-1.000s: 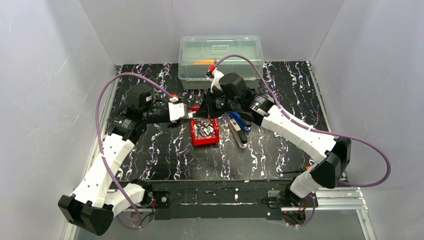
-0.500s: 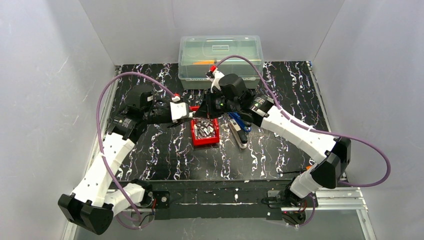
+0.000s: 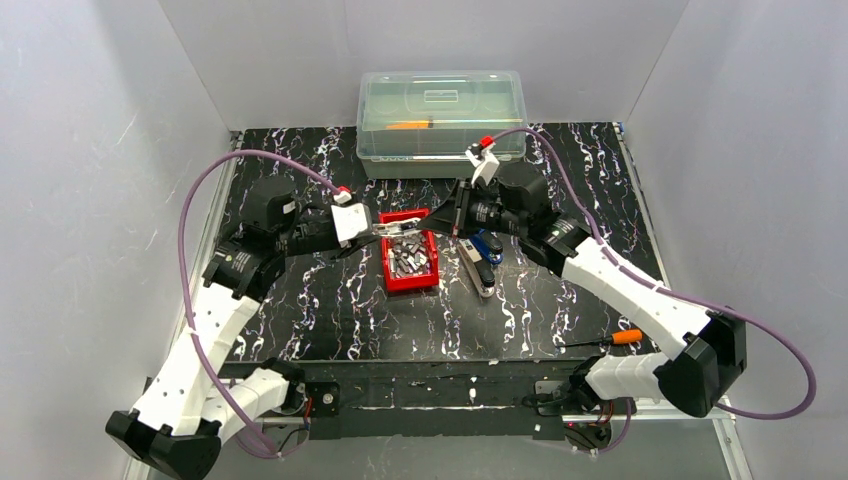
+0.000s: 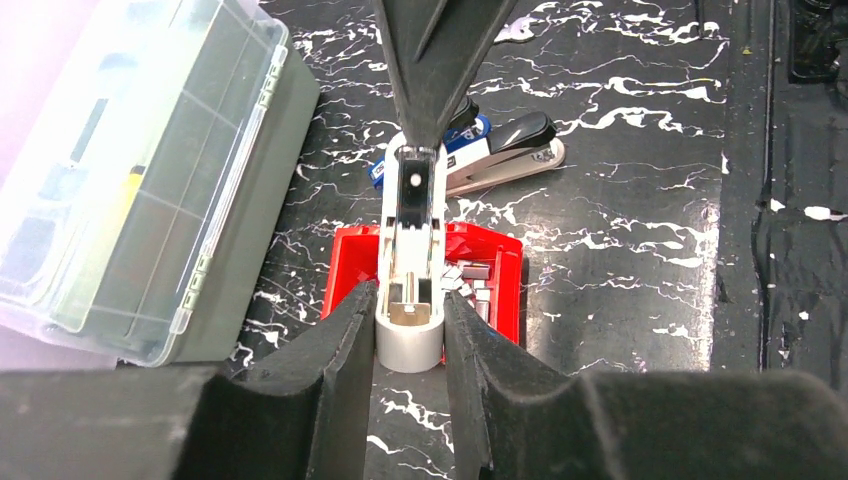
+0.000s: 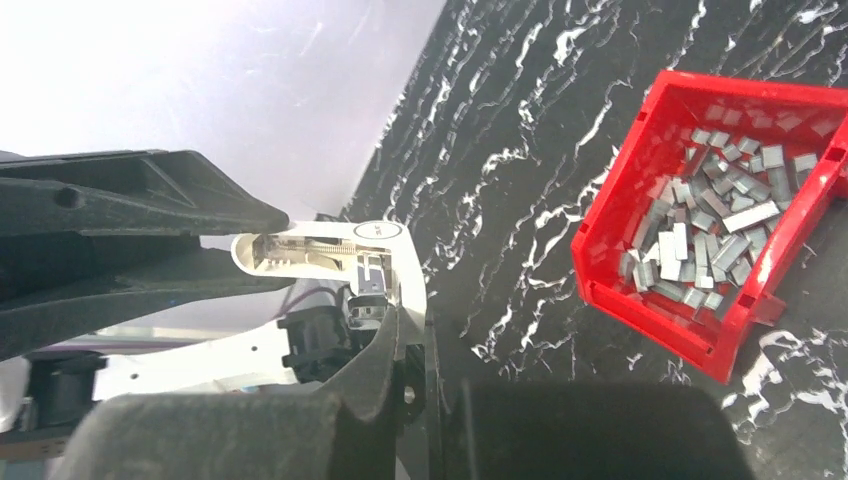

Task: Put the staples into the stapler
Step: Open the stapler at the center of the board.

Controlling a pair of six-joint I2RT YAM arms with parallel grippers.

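The left tool (image 4: 408, 305) has just narrowed and now clamps the near end of the pale stapler (image 4: 411, 225). The right tool (image 5: 408, 335), clenched on its far end, has swung away rightward, leaving it spanned between them. Directly below lie the staples (image 4: 472, 288) in their red bin (image 4: 340, 270), so loading looks next. Beneath spreads the black marbled desk (image 3: 330, 310), with white walls (image 3: 100, 120) around and a clear box (image 3: 440, 105) beyond.

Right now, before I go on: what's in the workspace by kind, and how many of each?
staplers: 3 (white stapler held up, blue stapler, beige stapler)
red tray: 1
clear box: 1
screwdriver: 1
Total: 6, leaving out the staples heaped in the tray, which are too many to count.
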